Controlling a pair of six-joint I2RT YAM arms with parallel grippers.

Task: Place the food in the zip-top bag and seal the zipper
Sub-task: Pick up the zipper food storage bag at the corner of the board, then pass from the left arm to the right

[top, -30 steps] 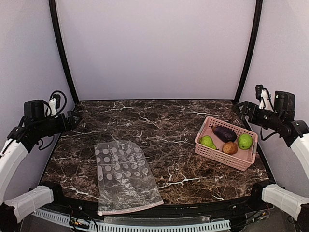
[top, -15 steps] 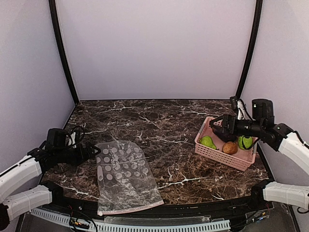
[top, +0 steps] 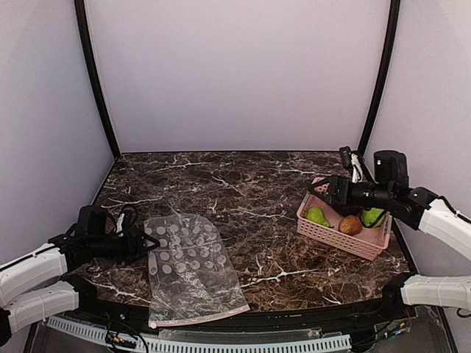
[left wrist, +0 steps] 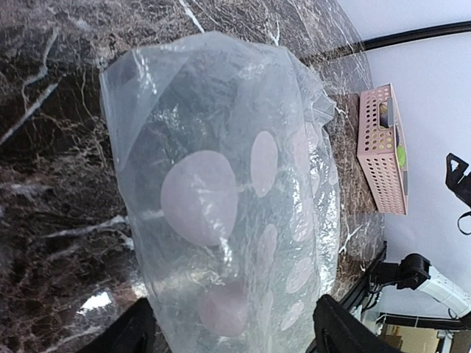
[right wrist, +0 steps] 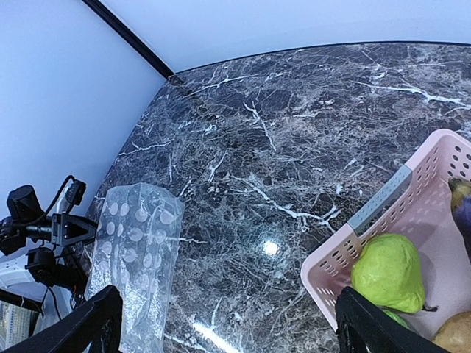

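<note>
The clear dotted zip-top bag (top: 191, 265) lies flat at the front left, its pink zipper strip (top: 202, 317) at the near edge. My left gripper (top: 150, 240) is open and low at the bag's far left corner. In the left wrist view the bag (left wrist: 228, 191) fills the space ahead of the open, empty gripper (left wrist: 232, 340). The food is in the pink basket (top: 330, 234): green pear (top: 316, 215), brown lump (top: 350, 224), round green fruit (top: 372, 215). The eggplant is hidden in the top view; a purple edge (right wrist: 464, 209) shows in the right wrist view. My right gripper (top: 315, 191) is open above the basket's left end.
The marble table (top: 243, 184) ends at a black rail along the front. Black frame posts stand at the back corners. The right wrist view shows the pear (right wrist: 388, 272), the basket rim (right wrist: 383, 202), the bag (right wrist: 132, 257) and the left arm (right wrist: 44, 235).
Both arms have come down from the sides. The left gripper has moved in to the bag's far left corner. The right gripper has moved left over the basket, covering the eggplant.
</note>
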